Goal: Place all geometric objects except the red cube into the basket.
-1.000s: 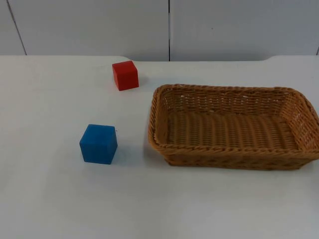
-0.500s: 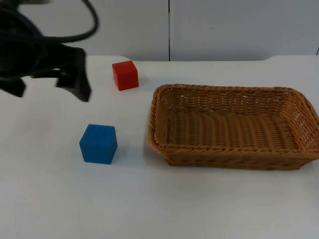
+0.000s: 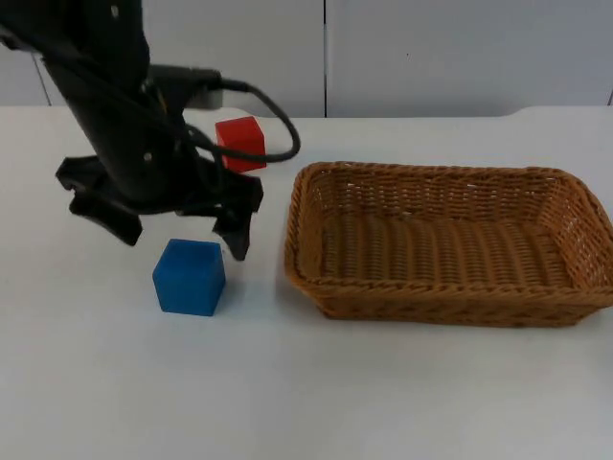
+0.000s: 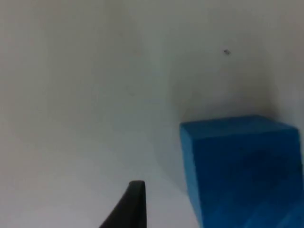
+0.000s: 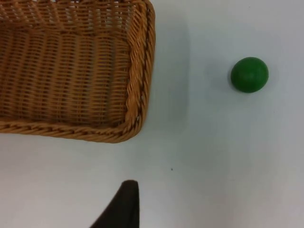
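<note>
Left arm (image 3: pixel 134 144) hides part of red cube (image 3: pixel 241 139); basket (image 3: pixel 450 244) cut off at edge.

Blue cube (image 3: pixel 190 277), red cube (image 3: pixel 240 144), tan woven basket (image 3: pixel 446 242), green ball (image 5: pixel 249 74), white table (image 3: pixel 306 393)

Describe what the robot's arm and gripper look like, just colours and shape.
The left arm is matt black and thick, made of rounded segments. Its left gripper ends in two black, tapering, wedge-like fingers. A pointed black fingertip shows in the right wrist view.
</note>
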Controlling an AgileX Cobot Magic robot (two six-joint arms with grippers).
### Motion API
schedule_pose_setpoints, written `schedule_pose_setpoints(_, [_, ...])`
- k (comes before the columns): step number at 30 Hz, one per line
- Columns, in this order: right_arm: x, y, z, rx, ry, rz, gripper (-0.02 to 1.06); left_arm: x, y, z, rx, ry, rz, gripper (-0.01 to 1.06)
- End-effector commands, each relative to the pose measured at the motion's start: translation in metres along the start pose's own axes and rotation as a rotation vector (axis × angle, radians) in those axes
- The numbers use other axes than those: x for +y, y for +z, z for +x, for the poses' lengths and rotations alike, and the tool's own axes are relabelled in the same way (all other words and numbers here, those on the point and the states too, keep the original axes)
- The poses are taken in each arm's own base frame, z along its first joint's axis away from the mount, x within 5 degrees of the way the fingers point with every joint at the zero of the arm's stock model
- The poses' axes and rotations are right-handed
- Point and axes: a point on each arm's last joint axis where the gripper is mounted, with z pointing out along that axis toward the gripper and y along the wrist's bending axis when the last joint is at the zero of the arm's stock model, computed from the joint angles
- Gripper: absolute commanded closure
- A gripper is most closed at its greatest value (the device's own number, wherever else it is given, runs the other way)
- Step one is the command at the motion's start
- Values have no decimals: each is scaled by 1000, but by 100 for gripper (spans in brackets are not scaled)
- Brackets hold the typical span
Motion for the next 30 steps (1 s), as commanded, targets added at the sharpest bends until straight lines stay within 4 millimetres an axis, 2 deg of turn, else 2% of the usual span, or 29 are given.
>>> schedule_pose_setpoints(1, [-1, -2, -2, -19, -3, 4, -1, 1, 9, -1, 2, -14, -33, 0])
schedule_pose_setpoints(7, [-1, -2, -3, -22, -3, 3, -1, 0, 32, 2, 23, -28, -23, 0])
schedule_pose_setpoints(12, [-1, -2, -3, -22, -3, 3, -1, 0, 37, 2, 21, -36, -17, 0])
schedule_pose_setpoints(13, [-1, -2, -3, -22, -3, 3, -1, 0, 38, 2, 23, -36, -17, 1])
schedule_pose_setpoints(14, [-1, -2, -3, -22, -3, 3, -1, 0, 39, 3, 27, -36, -18, 7])
schedule_pose_setpoints(15, [-1, -2, -3, -22, -3, 3, -1, 0, 39, 3, 27, -36, -18, 7])
schedule_pose_setpoints(17, [-1, -2, -3, -23, -3, 3, -1, 0, 42, 4, 34, -41, -17, 21])
schedule_pose_setpoints(19, [-1, -2, -3, -26, -3, 3, -1, -1, 43, 5, 39, -49, -12, 42])
schedule_pose_setpoints(20, [-1, -2, -3, -26, -3, 3, -1, -1, 43, 5, 39, -49, -12, 42])
schedule_pose_setpoints(24, [-1, -2, -3, -30, -3, 3, -1, -1, 34, 6, 62, -25, -14, 96])
schedule_pose_setpoints(25, [-1, -2, -3, -30, -3, 3, -1, -1, 34, 6, 62, -25, -14, 96])
schedule_pose_setpoints(26, [-1, -2, -3, -30, -3, 3, -1, -1, 28, 6, 66, -5, -14, 105])
schedule_pose_setpoints(28, [-1, -2, -3, -30, -3, 3, -1, 0, 11, 5, 67, 31, -16, 104])
schedule_pose_setpoints(30, [-1, -2, -3, -32, -3, 3, -1, 2, -15, 3, 38, 74, -39, 104])
